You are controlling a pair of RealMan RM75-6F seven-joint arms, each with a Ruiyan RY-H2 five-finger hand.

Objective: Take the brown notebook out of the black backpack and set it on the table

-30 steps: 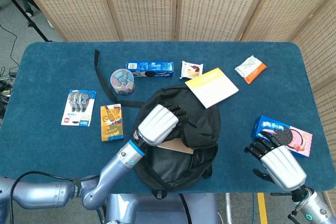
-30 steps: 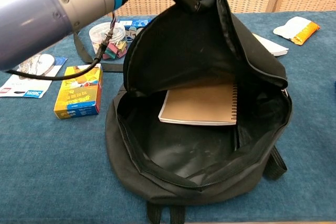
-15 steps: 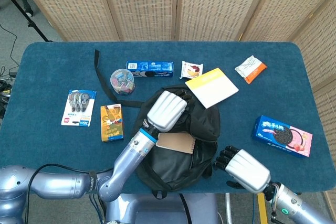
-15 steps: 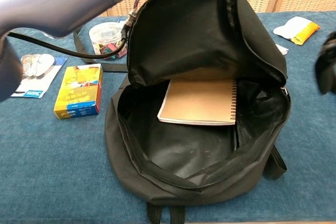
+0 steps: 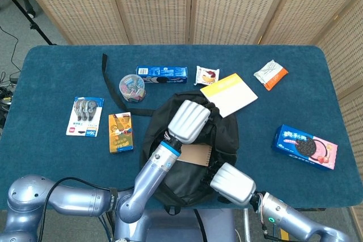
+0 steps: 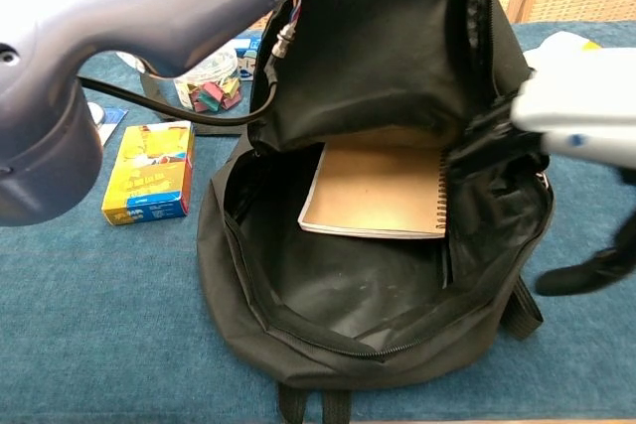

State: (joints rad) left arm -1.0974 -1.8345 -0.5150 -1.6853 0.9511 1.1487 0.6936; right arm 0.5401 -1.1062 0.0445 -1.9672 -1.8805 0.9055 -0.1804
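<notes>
- My left hand [image 5: 189, 121] grips backpack [image 5: 221, 134] flap, holding it up.
- Notebook [image 6: 383, 191] lies inside, just left of my right hand [image 5: 231, 183] at the opening; its fingers hidden, can't tell.

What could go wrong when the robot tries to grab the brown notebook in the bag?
The left hand holds the black backpack's flap up; if it slips, the flap could drop over the brown notebook. The right hand is at the opening's edge, so its fingers might catch on the zipper rim or fabric. The notebook's spiral binding could also snag on the way out, dragging the bag towards the yellow box.
</notes>
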